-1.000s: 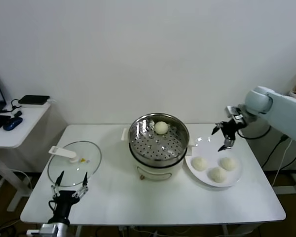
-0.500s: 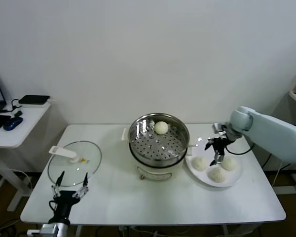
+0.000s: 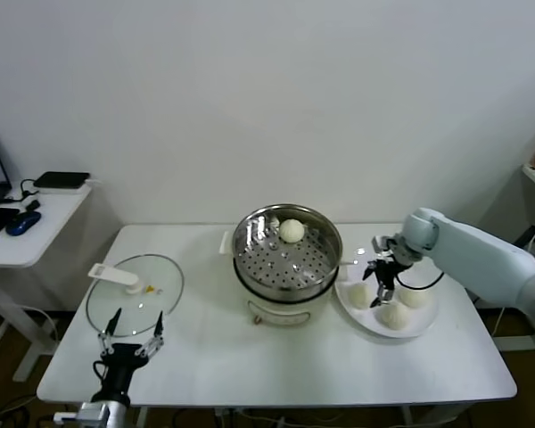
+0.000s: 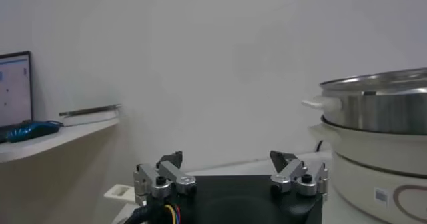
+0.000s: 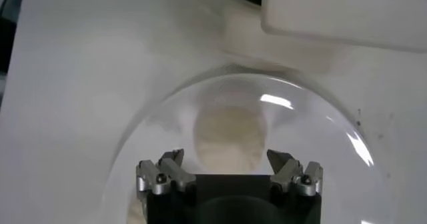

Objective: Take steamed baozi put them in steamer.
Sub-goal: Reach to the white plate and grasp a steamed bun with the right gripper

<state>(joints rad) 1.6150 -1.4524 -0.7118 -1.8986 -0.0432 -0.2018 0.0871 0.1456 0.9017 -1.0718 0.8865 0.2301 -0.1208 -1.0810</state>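
Note:
The shiny steamer point(image 3: 286, 252) stands mid-table with one baozi point(image 3: 292, 230) on its perforated tray. Three more baozi lie on the white plate point(image 3: 419, 326) to its right: one nearest the steamer point(image 3: 358, 295), one at the front point(image 3: 393, 315), one at the far right point(image 3: 416, 297). My right gripper point(image 3: 378, 283) is open, just above the plate, over the baozi nearest the steamer. That baozi point(image 5: 229, 137) shows between the open fingers in the right wrist view. My left gripper point(image 3: 131, 332) is open and empty, parked at the table's front left.
The glass lid point(image 3: 135, 295) with a white handle lies flat on the table's left side, just beyond the left gripper. A side table with a dark device point(image 3: 61, 179) stands off to the left. In the left wrist view the steamer's side point(image 4: 380, 145) shows.
My right gripper has moved left and down from beside the plate's far edge to just over the baozi nearest the steamer. The left arm has not moved.

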